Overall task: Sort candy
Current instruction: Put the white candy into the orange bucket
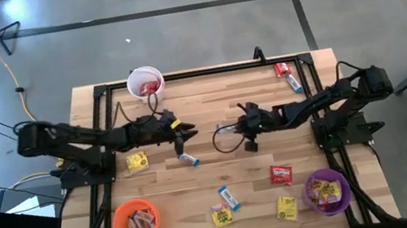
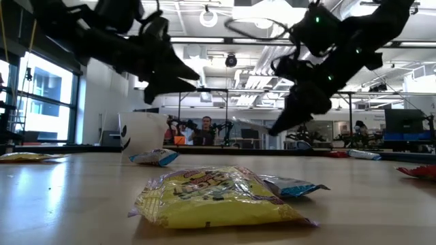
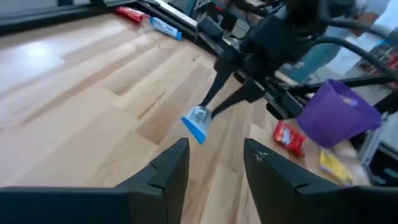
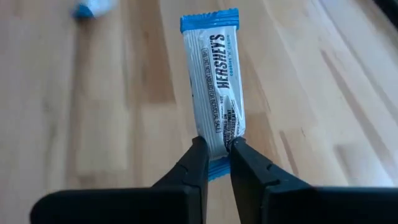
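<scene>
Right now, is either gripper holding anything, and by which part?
The right gripper pinches a blue-and-white bar by one end of its wrapper. The left gripper is open and holds nothing.

arms: two dark jointed ones
fingers: matte black, wedge-shaped
cable: black loop beside right wrist

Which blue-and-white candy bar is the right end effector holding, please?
Start at the wooden table's middle, where the right end effector hangs. Pinched by one end between its fingers is the slim blue-and-white wrapped candy bar, the only bar lifted off the wood, not lying flat.
</scene>
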